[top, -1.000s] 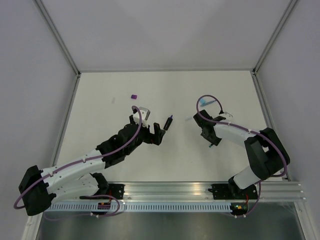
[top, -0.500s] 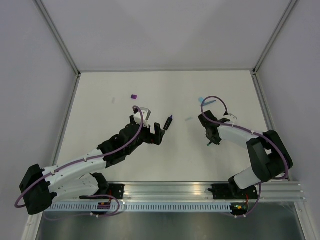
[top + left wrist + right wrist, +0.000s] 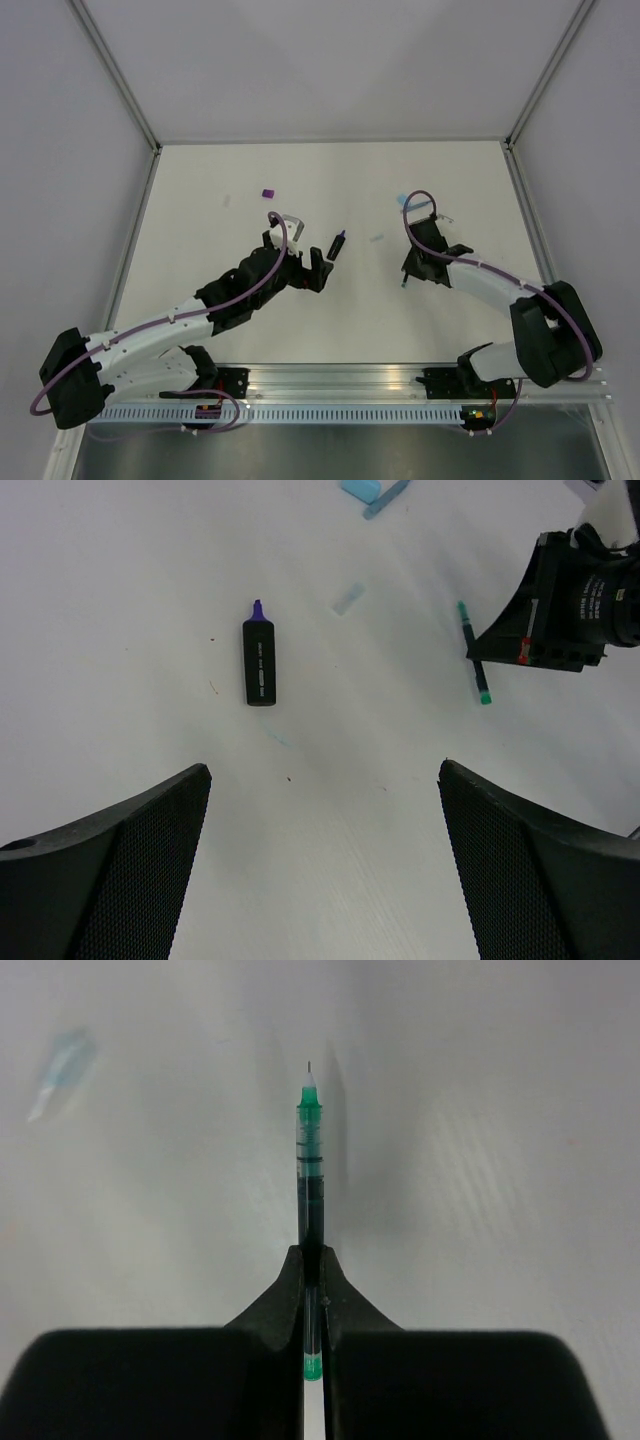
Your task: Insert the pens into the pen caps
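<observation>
My right gripper (image 3: 312, 1260) is shut on a thin green pen (image 3: 311, 1160), whose tip points away over the table; the same pen (image 3: 474, 666) shows in the left wrist view beside that gripper (image 3: 410, 272). My left gripper (image 3: 305, 255) stands wide open with nothing in it (image 3: 324, 770). Just ahead of it lies a stubby black marker with a purple end (image 3: 260, 663), also visible from above (image 3: 337, 244). A purple cap (image 3: 267, 193) sits far left. A light-blue cap (image 3: 349, 598) lies between the arms. The light-blue highlighter (image 3: 362, 488) and a thin blue pen (image 3: 388, 497) lie further back.
White walls with metal frame posts (image 3: 125, 95) close in the table on three sides. The aluminium rail (image 3: 340, 380) carrying both arm bases runs along the near edge. The right arm's purple cable (image 3: 415, 215) loops above its wrist.
My right gripper has closed onto the green pen, and its wrist has shifted slightly towards the left arm. The left arm has not moved.
</observation>
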